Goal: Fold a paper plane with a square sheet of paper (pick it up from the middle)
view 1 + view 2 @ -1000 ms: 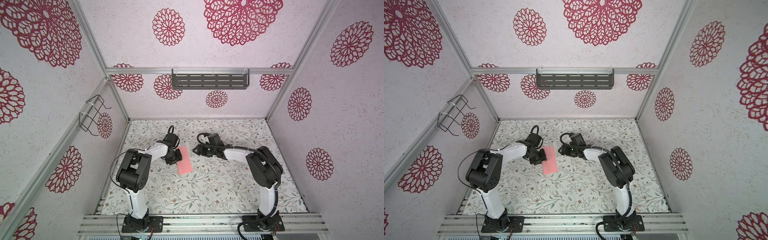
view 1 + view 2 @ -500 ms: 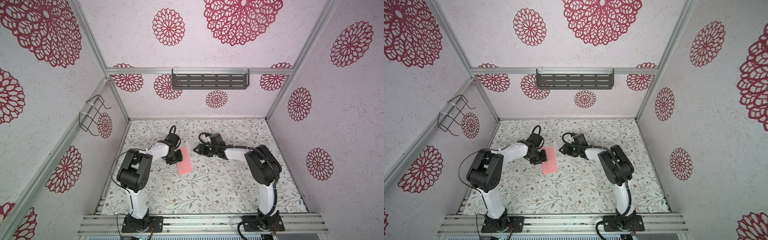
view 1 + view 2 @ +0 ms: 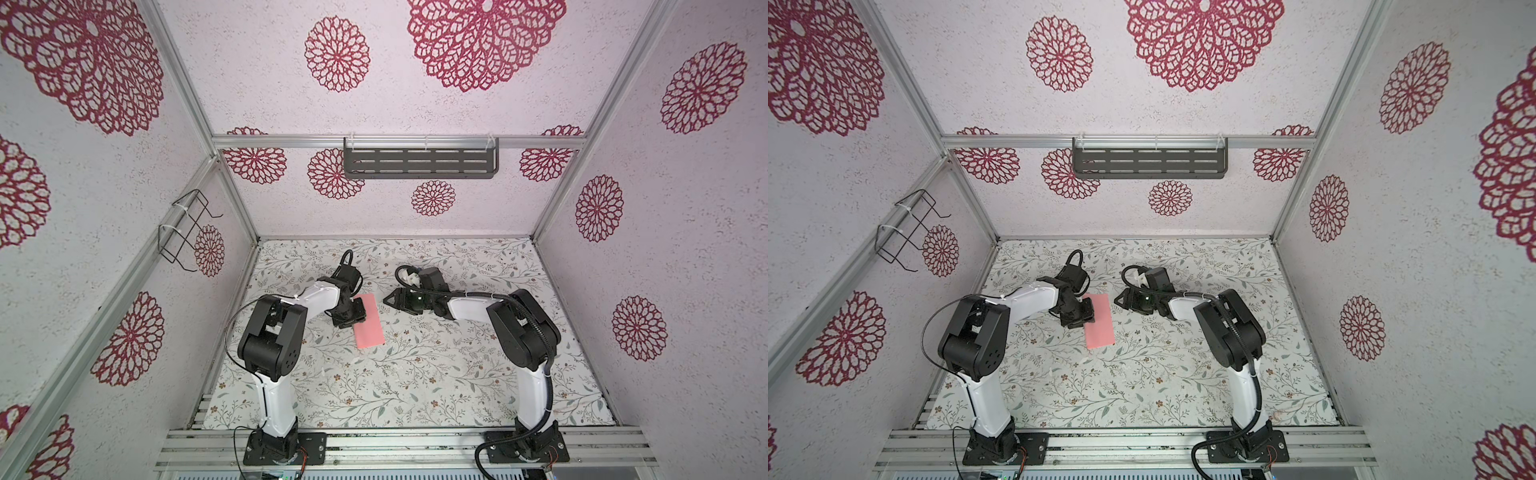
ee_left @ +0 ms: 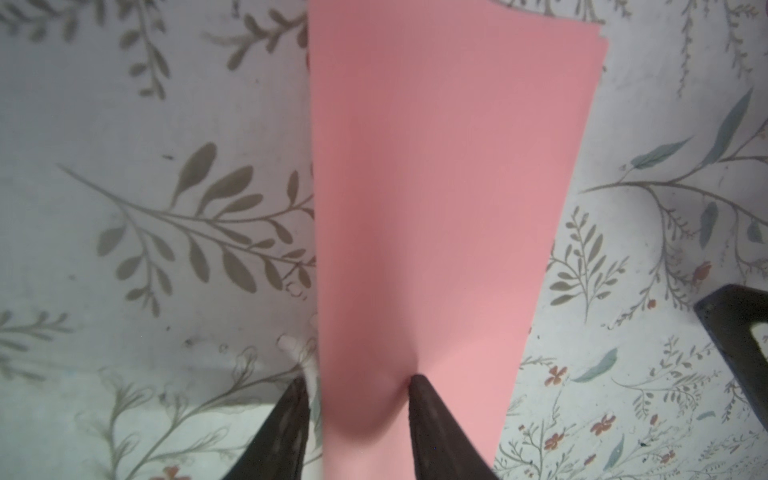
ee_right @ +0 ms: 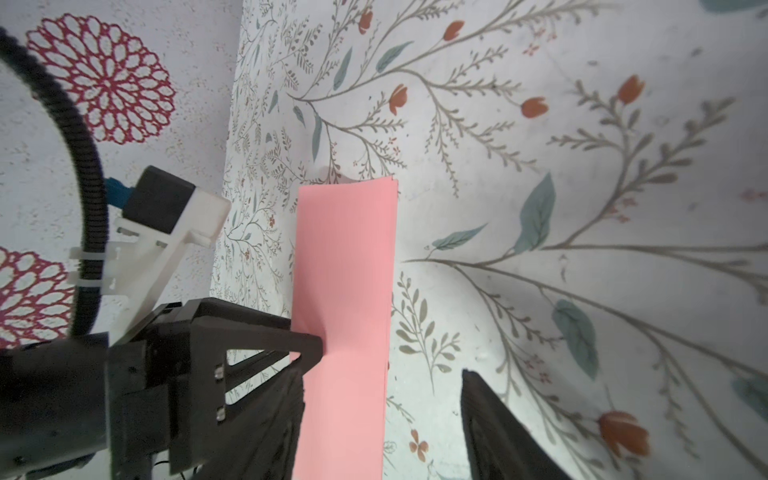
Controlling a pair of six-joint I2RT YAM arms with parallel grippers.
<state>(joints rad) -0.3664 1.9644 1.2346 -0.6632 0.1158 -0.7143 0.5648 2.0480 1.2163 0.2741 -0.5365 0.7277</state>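
Far left of both top views, a wire rack [image 3: 185, 232] hung on the left wall. The left arm [image 3: 316, 297] extended from lower left toward the middle of the floral table [image 3: 415, 374].

The left gripper [image 3: 358, 314] was low, just left of centre, at the left long edge of the square sheet of paper [image 3: 369, 321]. The sheet was folded to a narrow pink rectangle. It lay flat on the table just left of frame centre, running up-down with a slight tilt.

In the left wrist view the left gripper [image 4: 357, 378] had its jaws partly apart and was not grasping. One fingertip [image 4: 419, 386] pressed down on top of the sheet [image 4: 436, 187] and dimpled it. The other was beside the sheet's edge, off the paper. Doubled layers showed at the sheet's corner, upper right of that view.

A dark slotted shelf [image 3: 419, 163] was on the back wall, upper centre.

Right of the sheet in both top views, the right gripper [image 3: 388, 300] pointed left at it, near but apart. In the right wrist view the right gripper [image 5: 381, 371] had its fingers spread wide, released, holding nothing. The sheet [image 5: 345, 270] ran up from the bottom edge, centre-left, with the left gripper touching its left edge.

The right arm [image 3: 519, 332] stood at the right.
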